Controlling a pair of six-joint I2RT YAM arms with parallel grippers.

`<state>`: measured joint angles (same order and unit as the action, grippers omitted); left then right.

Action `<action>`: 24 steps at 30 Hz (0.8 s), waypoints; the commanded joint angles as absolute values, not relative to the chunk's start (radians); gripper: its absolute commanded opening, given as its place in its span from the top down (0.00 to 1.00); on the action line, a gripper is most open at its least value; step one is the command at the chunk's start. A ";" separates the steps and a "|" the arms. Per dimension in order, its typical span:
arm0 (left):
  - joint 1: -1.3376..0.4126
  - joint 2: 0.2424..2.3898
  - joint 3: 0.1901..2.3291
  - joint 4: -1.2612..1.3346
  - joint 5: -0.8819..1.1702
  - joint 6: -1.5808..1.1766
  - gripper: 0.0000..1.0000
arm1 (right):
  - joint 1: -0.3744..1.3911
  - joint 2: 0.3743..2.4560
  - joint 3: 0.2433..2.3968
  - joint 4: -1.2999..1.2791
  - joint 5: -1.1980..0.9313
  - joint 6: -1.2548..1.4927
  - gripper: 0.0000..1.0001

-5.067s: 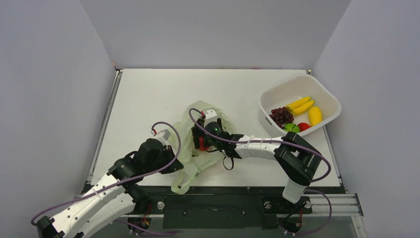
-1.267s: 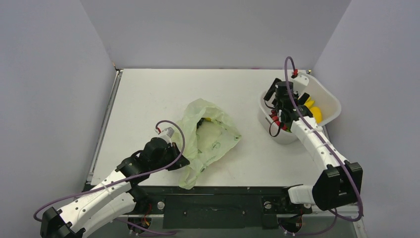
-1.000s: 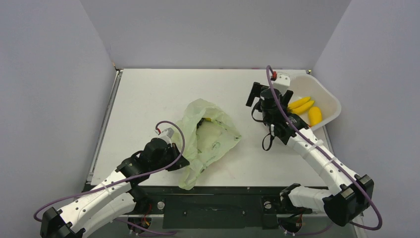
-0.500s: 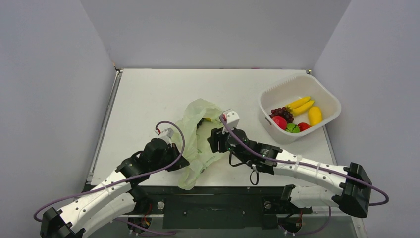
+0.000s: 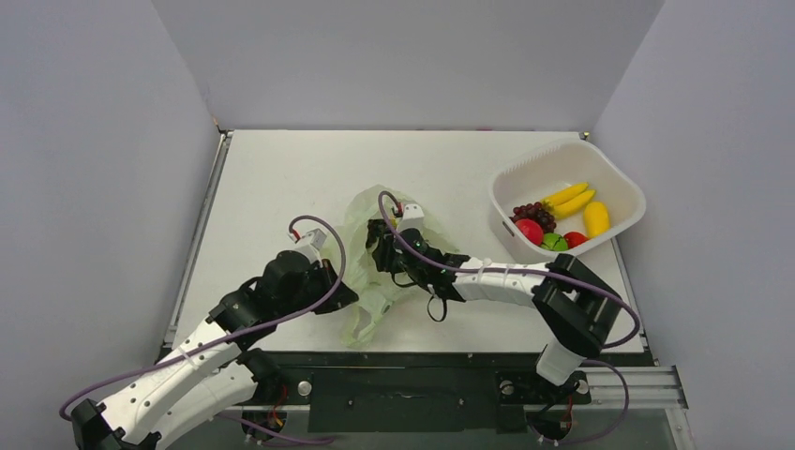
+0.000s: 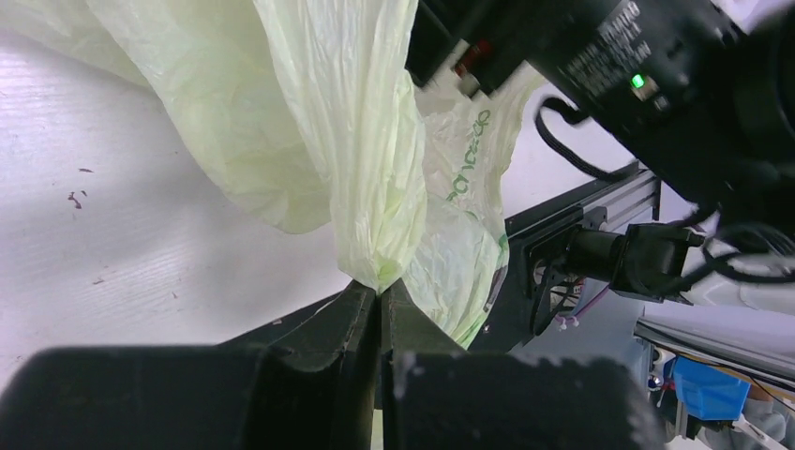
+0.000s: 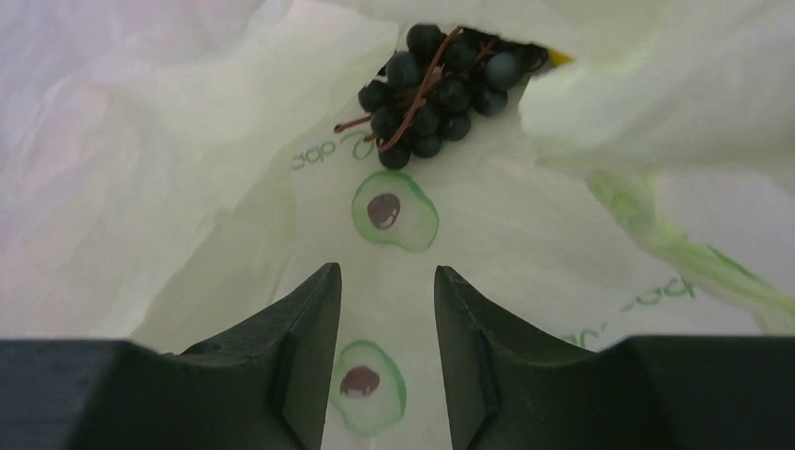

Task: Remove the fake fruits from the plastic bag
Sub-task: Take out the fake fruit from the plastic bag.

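plastic bag: pale translucent green; printed avocado halves with brown pits; green lettering
right fingers: black
grape bunch, beyond those fingers: blue-black, reddish-brown stem
basket: white
desk: white

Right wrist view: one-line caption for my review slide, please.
Right hand, jaws apart and empty, inside the bag, facing a grape bunch lying deeper in.

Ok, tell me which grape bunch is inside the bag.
The dark bunch ahead of the right gripper, on the bag's avocado print; the other bunch sits in the white basket.
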<state>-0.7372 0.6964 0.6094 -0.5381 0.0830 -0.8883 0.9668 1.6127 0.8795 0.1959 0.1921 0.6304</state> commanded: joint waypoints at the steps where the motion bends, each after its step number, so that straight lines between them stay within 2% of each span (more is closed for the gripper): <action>1: -0.739 0.725 0.675 -0.546 0.076 -0.854 1.00 | 0.916 1.716 0.969 0.389 0.096 0.745 0.63; 5: -0.740 0.813 0.785 -0.545 0.097 -0.810 1.00 | 0.873 1.833 1.002 0.464 0.051 0.823 0.61; 9: -0.741 0.872 0.817 -0.551 0.111 -0.787 1.00 | 0.836 1.906 1.047 0.480 0.049 0.869 0.51; 18: -0.742 0.714 0.624 -0.480 0.145 -0.899 1.00 | 0.826 2.005 1.151 0.474 0.086 0.911 0.38; 24: -0.746 0.641 0.546 -0.496 0.136 -0.928 1.00 | 0.831 2.071 1.212 0.459 0.136 0.963 0.37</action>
